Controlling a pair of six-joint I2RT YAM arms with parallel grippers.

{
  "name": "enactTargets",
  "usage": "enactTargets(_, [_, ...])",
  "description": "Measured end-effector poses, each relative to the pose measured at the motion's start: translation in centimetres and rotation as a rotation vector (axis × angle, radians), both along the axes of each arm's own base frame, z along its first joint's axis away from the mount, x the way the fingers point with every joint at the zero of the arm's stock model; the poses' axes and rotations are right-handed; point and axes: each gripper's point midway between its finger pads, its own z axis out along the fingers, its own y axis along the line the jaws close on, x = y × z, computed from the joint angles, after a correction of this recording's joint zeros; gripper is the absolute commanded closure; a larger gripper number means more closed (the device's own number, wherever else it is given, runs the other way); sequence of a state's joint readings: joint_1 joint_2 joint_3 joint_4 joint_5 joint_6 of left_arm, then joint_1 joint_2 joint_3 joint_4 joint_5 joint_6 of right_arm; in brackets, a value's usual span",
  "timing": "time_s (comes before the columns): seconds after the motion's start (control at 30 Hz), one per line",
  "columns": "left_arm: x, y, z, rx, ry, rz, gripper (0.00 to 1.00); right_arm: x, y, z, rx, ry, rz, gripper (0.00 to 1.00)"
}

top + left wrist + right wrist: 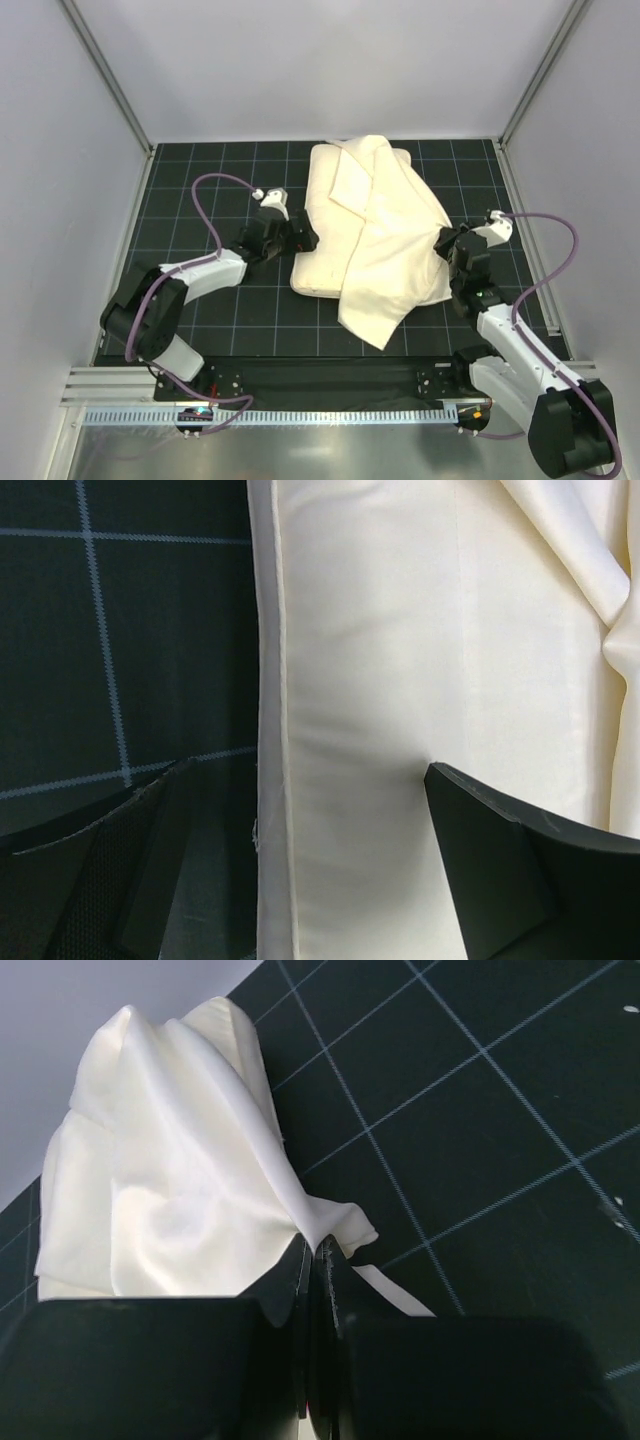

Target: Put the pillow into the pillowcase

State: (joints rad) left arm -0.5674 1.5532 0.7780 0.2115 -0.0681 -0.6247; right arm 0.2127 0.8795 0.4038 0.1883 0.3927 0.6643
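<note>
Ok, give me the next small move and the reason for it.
Probably close the left gripper on the pillow: it is open and straddles the pillow's edge. The right gripper is shut on a fold of the pillowcase, which lies draped over the pillow, so holding the pillow should let the case be pulled free.

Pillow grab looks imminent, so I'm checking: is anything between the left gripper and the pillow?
Nothing visible does. The open left gripper straddles the left edge of the pillow; the pillowcase drapes over its right side, away from those fingers.
</note>
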Motion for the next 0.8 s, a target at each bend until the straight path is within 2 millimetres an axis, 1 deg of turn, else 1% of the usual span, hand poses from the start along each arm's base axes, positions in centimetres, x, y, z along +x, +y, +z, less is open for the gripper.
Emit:
enactTargets(0.03, [0.1,-0.2,-0.2,-0.001,0.008,-0.006,0.01,-0.2,-0.5,-0.2,0.001,0.003,-0.028,0.96])
enactTargets(0.1, [0.3,-0.9,-0.5,-0.009,0.026,-0.024,0.12,-0.5,-1.3,-1.0,-0.001,0.031,-0.073,0.96])
enactTargets(0.13, [0.5,-1.3,-0.7,-0.014,0.036,-0.038,0.21,-0.6,-1.5,-1.5,-0.002,0.047,-0.086,0.96])
enactTargets(0.17, [0.6,-1.9,-0.8,-0.023,0.046,-0.055,0.4,-0.7,-1.6,-2.0,-0.004,0.067,-0.095,0.96])
enactTargets(0.2, [0.7,-2.4,-1.0,-0.038,0.062,-0.067,0.51,-0.7,-1.7,-2.5,-0.008,0.085,-0.102,0.96])
enactTargets(0.23, [0.7,-2.9,-1.2,-0.052,0.075,-0.08,0.79,-0.8,-1.8,-3.0,-0.012,0.103,-0.108,0.96])
enactTargets(0.27, [0.8,-3.3,-1.3,-0.064,0.089,-0.09,0.95,-0.8,-1.9,-3.4,-0.017,0.12,-0.111,0.96])
enactTargets(0.3, [0.8,-3.7,-1.4,-0.074,0.096,-0.103,1.0,-0.9,-1.9,-3.7,-0.022,0.136,-0.114,0.96])
enactTargets(0.33, [1.0,-3.8,-1.3,-0.092,0.101,-0.099,1.0,-0.9,-2.0,-3.9,-0.025,0.146,-0.118,0.96])
enactTargets(0.4, [1.1,-3.4,-1.2,-0.126,0.112,-0.082,1.0,-0.9,-2.1,-4.2,-0.031,0.163,-0.126,0.96])
enactTargets(0.47, [1.2,-2.1,-1.2,-0.17,0.125,-0.039,1.0,-0.9,-2.2,-4.1,-0.031,0.166,-0.135,0.96])
enactTargets(0.53, [1.3,0.8,-1.3,-0.214,0.141,0.043,1.0,-0.9,-2.4,-4.0,-0.028,0.17,-0.146,0.96])
enactTargets(0.57, [1.4,3.2,-1.3,-0.237,0.145,0.113,1.0,-1.0,-2.5,-4.0,-0.026,0.17,-0.153,0.96])
enactTargets(0.6, [1.4,4.9,-1.2,-0.246,0.148,0.161,1.0,-1.0,-2.6,-4.0,-0.025,0.171,-0.158,0.96])
enactTargets(0.63, [1.4,7.0,-1.2,-0.247,0.144,0.23,1.0,-1.1,-2.7,-4.0,-0.025,0.175,-0.167,0.96])
enactTargets(0.7, [1.1,10.2,-0.9,-0.224,0.136,0.35,1.0,-1.3,-3.0,-4.2,-0.021,0.186,-0.193,0.96])
enactTargets(0.73, [0.7,11.6,-0.6,-0.202,0.127,0.41,0.99,-1.5,-3.4,-4.4,-0.023,0.196,-0.213,0.96])
enactTargets(0.77, [0.4,12.8,-0.2,-0.179,0.113,0.461,0.92,-1.7,-3.6,-4.5,-0.024,0.206,-0.231,0.96])
enactTargets(0.8, [0.0,13.7,0.3,-0.158,0.098,0.503,0.88,-1.8,-4.0,-4.6,-0.028,0.213,-0.249,0.96])
